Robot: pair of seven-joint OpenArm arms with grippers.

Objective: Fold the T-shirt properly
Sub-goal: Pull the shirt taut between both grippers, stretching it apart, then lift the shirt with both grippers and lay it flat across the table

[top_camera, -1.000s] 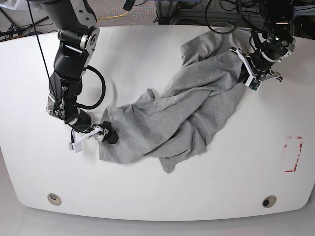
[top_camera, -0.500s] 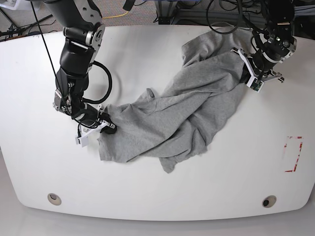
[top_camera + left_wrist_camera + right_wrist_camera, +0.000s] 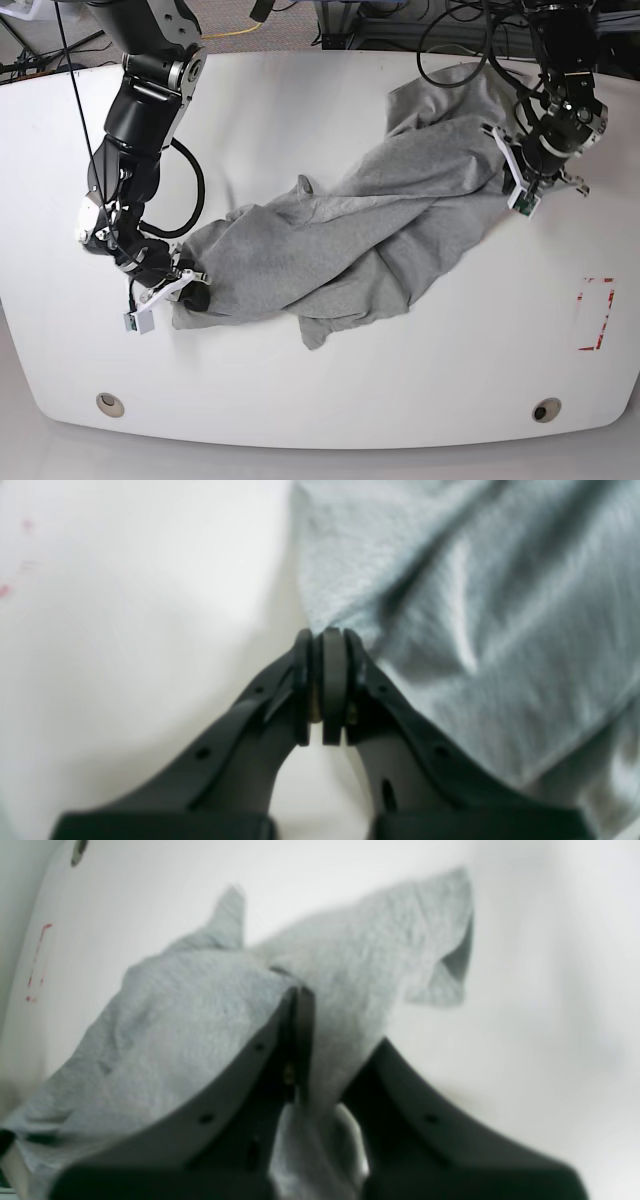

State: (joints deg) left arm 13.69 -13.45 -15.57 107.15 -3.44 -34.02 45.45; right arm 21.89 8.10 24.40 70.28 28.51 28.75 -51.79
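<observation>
The light grey T-shirt point(image 3: 350, 230) lies crumpled in a long diagonal band across the white table point(image 3: 320, 400), with no lettering showing. At the band's lower left end, my right gripper point(image 3: 195, 295) is shut on the shirt's corner. In the right wrist view, fabric point(image 3: 175, 1030) runs between the black fingers of that gripper point(image 3: 330, 1020) and drapes over them. At the upper right end, my left gripper point(image 3: 508, 170) is shut on the shirt's edge. In the left wrist view its tips point(image 3: 325, 635) are pressed together right at the cloth's border point(image 3: 475, 605).
A red tape rectangle point(image 3: 597, 313) marks the table near its right edge and also shows in the right wrist view point(image 3: 37, 960). Two round holes point(image 3: 110, 404) point(image 3: 546, 409) sit near the front edge. Cables and equipment crowd the floor behind the table.
My right gripper shut on the shirt's lower left corner and dragged it left and toward the front edge. The left gripper shifted slightly right and forward, and the shirt stretched longer.
</observation>
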